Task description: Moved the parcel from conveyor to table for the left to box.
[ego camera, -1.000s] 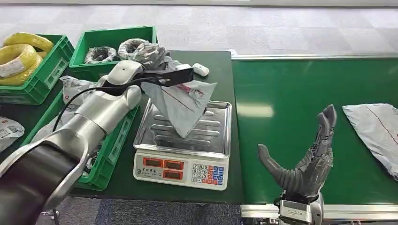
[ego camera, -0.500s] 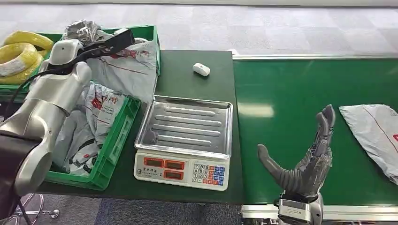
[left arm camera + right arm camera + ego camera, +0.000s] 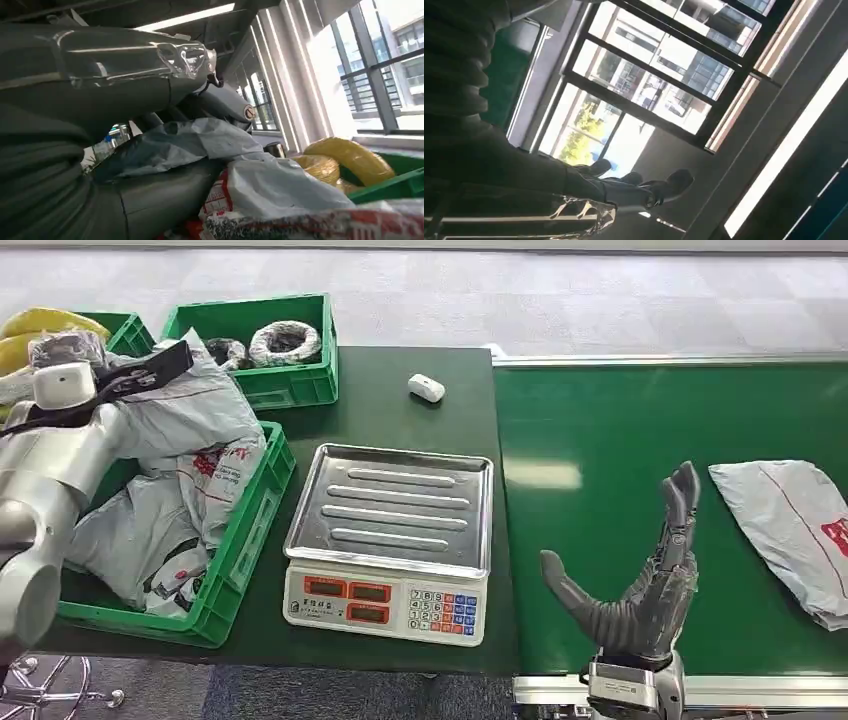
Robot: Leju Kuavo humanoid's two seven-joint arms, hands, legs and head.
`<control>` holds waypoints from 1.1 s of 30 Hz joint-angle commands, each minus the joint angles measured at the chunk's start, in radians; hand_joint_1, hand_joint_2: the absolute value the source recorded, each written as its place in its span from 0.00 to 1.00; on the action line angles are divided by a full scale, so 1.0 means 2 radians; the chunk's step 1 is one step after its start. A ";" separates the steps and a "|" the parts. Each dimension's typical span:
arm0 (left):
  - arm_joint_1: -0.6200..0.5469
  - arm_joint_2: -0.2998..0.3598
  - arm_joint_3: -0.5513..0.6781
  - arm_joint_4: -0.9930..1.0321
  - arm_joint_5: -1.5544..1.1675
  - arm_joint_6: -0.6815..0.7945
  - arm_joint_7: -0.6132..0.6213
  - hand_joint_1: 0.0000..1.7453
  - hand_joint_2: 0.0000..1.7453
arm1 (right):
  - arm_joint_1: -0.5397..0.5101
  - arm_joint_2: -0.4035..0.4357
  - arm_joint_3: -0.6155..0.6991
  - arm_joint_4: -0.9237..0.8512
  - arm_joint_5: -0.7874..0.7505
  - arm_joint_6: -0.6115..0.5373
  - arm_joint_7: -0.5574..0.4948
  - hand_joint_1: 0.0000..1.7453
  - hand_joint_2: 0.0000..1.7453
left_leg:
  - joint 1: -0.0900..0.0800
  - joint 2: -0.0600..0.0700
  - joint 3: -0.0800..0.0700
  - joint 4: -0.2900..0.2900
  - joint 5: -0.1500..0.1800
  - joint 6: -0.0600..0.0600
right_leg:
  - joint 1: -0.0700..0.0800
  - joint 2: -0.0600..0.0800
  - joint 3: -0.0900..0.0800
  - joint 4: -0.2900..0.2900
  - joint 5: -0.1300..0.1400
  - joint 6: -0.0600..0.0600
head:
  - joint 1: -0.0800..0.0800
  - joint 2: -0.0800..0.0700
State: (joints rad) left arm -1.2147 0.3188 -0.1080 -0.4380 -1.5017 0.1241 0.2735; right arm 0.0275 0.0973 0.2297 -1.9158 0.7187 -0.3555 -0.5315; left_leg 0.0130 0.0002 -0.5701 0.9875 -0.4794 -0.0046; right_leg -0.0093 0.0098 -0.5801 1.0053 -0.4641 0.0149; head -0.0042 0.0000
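Grey parcel (image 3: 210, 145) gripped by left hand (image 3: 100, 165) over crate (image 3: 240, 540); right hand (image 3: 640, 590) spread, empty.

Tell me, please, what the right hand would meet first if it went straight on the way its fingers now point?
Probably nothing: the right hand stands open over the green conveyor belt, fingers pointing up and away across bare belt. The grey parcel lies off to its right, outside that line, though depth is hard to judge.

R hand (image 3: 640, 585) upright, fingers apart.
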 commanded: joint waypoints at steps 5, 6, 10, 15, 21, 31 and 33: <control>0.011 0.020 0.013 0.073 -0.032 -0.036 0.043 0.00 1.00 | -0.004 0.002 0.008 0.003 0.001 -0.010 0.013 0.00 1.00 | 0.000 0.000 0.001 -0.001 0.000 0.000 | 0.000 0.000 0.001 0.000 0.000 0.000 | 0.000 0.000; 0.012 0.014 0.022 0.075 -0.027 -0.040 0.041 0.00 1.00 | -0.004 0.001 0.008 0.004 0.002 -0.011 0.014 0.00 1.00 | 0.000 0.000 0.002 -0.002 0.000 0.000 | 0.000 -0.001 0.002 -0.001 0.000 -0.001 | 0.000 0.000; 0.014 -0.009 0.067 0.064 -0.002 0.001 0.012 0.00 1.00 | -0.004 0.000 0.009 0.003 0.004 -0.016 0.018 0.00 1.00 | 0.000 -0.001 0.002 -0.001 0.000 0.000 | 0.000 -0.001 0.002 -0.001 0.000 0.000 | 0.000 0.000; 0.011 -0.041 0.101 0.045 0.019 0.031 -0.025 0.00 1.00 | 0.000 -0.002 0.009 0.004 0.005 -0.019 0.018 0.00 1.00 | 0.000 -0.003 0.001 0.000 0.000 0.000 | 0.000 -0.003 0.001 -0.001 0.000 0.000 | 0.000 0.000; 0.007 -0.043 0.101 0.043 0.018 0.028 -0.028 0.00 1.00 | 0.002 -0.002 0.010 0.007 0.005 -0.022 0.017 0.00 1.00 | 0.000 -0.002 0.000 0.000 0.000 0.000 | 0.000 -0.002 0.001 -0.001 0.000 0.000 | 0.000 0.000; -0.003 -0.082 0.144 -0.045 0.096 0.127 -0.154 0.00 1.00 | 0.000 -0.002 0.008 0.014 0.000 -0.033 0.013 0.00 1.00 | 0.000 -0.003 -0.001 0.001 0.000 0.000 | 0.001 -0.003 0.000 0.000 0.000 0.000 | 0.000 0.000; 0.018 -0.107 0.145 -0.134 0.165 0.128 -0.202 0.00 1.00 | 0.000 0.000 0.006 0.012 0.000 -0.032 0.013 0.00 1.00 | 0.001 -0.004 -0.001 0.001 0.000 0.000 | 0.001 -0.004 0.000 0.000 0.000 0.000 | 0.000 0.000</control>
State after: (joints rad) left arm -1.1651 0.2426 0.0824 -0.4162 -1.4156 0.2992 0.1006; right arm 0.0360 0.1030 0.2384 -1.9207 0.7240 -0.4112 -0.5024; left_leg 0.0130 -0.0042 -0.5697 0.9878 -0.4790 -0.0050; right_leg -0.0093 0.0064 -0.5795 1.0050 -0.4640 0.0149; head -0.0046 0.0000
